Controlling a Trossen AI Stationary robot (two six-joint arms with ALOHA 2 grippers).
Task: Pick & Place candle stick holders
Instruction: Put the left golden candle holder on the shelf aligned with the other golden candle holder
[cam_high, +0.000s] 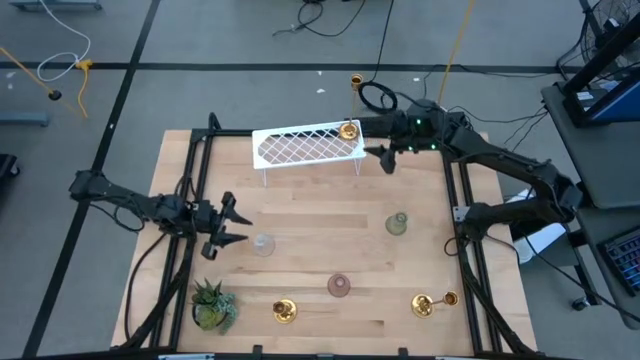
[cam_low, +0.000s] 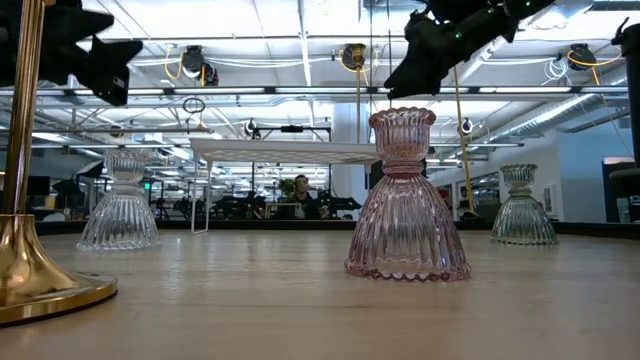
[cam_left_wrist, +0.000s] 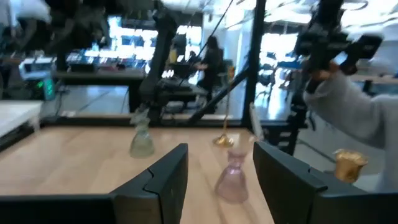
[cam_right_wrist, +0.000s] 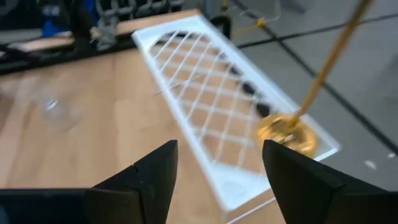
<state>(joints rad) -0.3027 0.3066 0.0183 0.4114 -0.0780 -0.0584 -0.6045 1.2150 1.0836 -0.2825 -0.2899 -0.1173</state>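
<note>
A gold candle stick holder (cam_high: 348, 131) stands by its round base (cam_right_wrist: 287, 134) on the right end of the white lattice rack (cam_high: 305, 147). Two more gold holders (cam_high: 283, 311) (cam_high: 421, 304) stand near the table's near edge. A clear glass holder (cam_high: 263, 244), a pink one (cam_high: 340, 286) and a greenish one (cam_high: 397, 223) stand on the table. My right gripper (cam_high: 385, 158) is open and empty, in the air just right of the rack's right end. My left gripper (cam_high: 228, 222) is open and empty, left of the clear holder.
A spiky green potted plant (cam_high: 212, 305) stands at the near left corner. Black frame rails (cam_high: 190, 190) run along both table sides. A grey sleeve (cam_left_wrist: 354, 115) shows beyond the table in the left wrist view. Bare wood lies mid-table (cam_high: 320, 215).
</note>
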